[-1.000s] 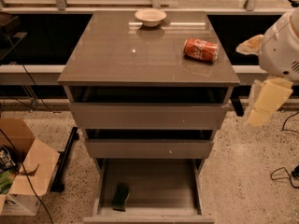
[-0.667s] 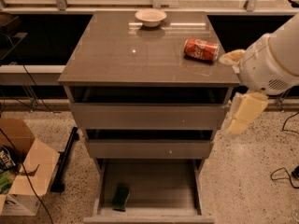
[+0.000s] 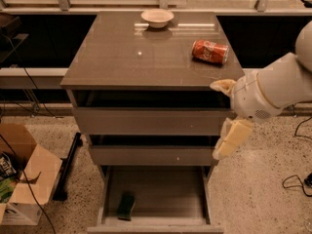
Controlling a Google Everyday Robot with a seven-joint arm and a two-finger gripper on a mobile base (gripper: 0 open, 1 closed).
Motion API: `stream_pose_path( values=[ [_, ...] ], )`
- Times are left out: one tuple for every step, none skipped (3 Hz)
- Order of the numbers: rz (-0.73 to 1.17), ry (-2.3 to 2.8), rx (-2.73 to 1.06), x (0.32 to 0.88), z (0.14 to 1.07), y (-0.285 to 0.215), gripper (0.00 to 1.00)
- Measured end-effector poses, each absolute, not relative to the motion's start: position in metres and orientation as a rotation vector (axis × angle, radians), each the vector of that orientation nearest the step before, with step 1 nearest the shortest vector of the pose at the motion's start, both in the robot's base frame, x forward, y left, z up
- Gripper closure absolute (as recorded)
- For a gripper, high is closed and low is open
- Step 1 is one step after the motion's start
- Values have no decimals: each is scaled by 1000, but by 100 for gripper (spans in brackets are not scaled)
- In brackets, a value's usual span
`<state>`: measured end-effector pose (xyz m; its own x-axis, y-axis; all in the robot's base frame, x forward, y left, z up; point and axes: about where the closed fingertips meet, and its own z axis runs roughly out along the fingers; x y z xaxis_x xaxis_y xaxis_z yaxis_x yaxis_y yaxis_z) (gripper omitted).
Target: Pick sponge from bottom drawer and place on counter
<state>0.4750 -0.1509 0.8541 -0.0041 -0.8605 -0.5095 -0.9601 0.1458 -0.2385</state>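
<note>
Sponge (image 3: pixel 126 204) lies in the front left of the open bottom drawer (image 3: pixel 165 189), whose front lip the frame edge cuts off. Above that drawer's right side we see the hand (image 3: pixel 219 120), spread wide and empty, its upper finger partly hidden behind the wrist.

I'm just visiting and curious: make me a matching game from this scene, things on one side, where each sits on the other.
Things:
1 sponge
2 soda can
3 bowl
4 gripper

Places:
A back edge of the counter
B in the air below the counter's front right corner
C floor of the open bottom drawer
D lying on the counter's right side

Pairs: 1-C, 2-D, 3-A, 4-B
</note>
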Motion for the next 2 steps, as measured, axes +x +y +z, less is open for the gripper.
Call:
stream_pose_path(
  values=[
    [251, 1880, -1736, 475, 853, -149, 0],
    [236, 1887, -1751, 475, 851, -146, 0]
  ],
)
